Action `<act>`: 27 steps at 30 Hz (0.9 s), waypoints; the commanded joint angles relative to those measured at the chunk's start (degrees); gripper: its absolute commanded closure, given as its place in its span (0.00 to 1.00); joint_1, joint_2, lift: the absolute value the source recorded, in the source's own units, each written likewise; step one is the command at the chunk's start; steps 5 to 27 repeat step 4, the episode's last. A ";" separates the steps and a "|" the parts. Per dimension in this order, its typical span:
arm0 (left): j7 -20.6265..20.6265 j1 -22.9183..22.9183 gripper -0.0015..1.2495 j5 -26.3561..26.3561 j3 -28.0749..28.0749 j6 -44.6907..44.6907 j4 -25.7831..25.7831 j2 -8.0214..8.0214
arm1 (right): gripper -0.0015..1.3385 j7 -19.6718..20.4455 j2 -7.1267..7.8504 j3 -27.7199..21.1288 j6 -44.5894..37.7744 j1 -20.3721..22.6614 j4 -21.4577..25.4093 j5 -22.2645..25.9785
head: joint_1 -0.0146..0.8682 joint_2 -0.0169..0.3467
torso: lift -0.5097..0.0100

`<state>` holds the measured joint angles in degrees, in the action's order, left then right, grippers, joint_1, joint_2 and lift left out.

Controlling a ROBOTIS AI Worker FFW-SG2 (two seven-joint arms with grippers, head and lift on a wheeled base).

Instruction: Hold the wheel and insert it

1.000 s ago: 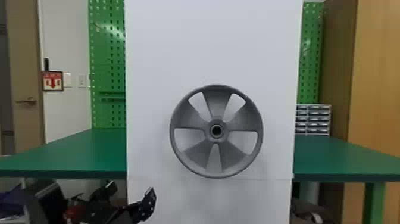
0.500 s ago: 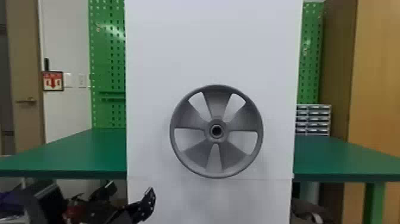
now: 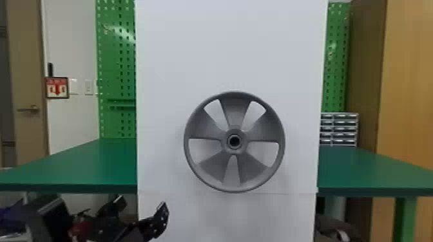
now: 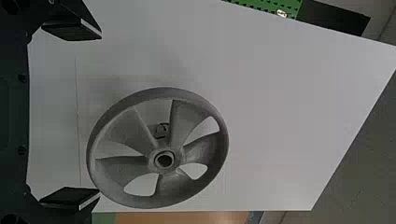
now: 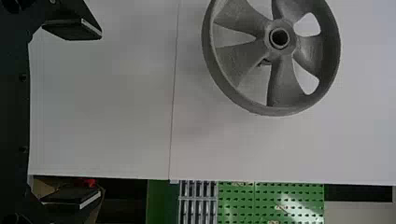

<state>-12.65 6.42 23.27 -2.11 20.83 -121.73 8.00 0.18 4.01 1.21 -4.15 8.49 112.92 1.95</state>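
At a white board (image 3: 225,48), the left gripper (image 4: 100,114) and right gripper (image 5: 100,114) gape wide and should take opposite sides of the wheel (image 3: 235,111) evenly, keeping it square.

All 3 cams facing wheel (image 3: 234,150), wrists' oblique.

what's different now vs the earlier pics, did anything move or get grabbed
Nothing has visibly changed in the head view. The wheel is still in the same spot in front of the white board, and the left gripper stays low on the left, apart from the wheel.
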 commanded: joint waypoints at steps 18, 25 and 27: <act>0.00 0.09 0.08 -0.07 -0.18 0.00 0.00 -0.01 | 0.09 0.00 0.12 0.20 0.02 -0.23 -0.07 -0.02 | 0.13 0.09 | 0.13; 0.00 0.09 0.08 -0.07 -0.18 0.00 0.00 -0.01 | 0.09 0.00 0.12 0.20 0.02 -0.23 -0.07 -0.02 | 0.13 0.09 | 0.13; 0.00 0.09 0.08 -0.07 -0.18 0.00 0.00 -0.01 | 0.09 0.00 0.12 0.20 0.02 -0.23 -0.07 -0.02 | 0.13 0.09 | 0.13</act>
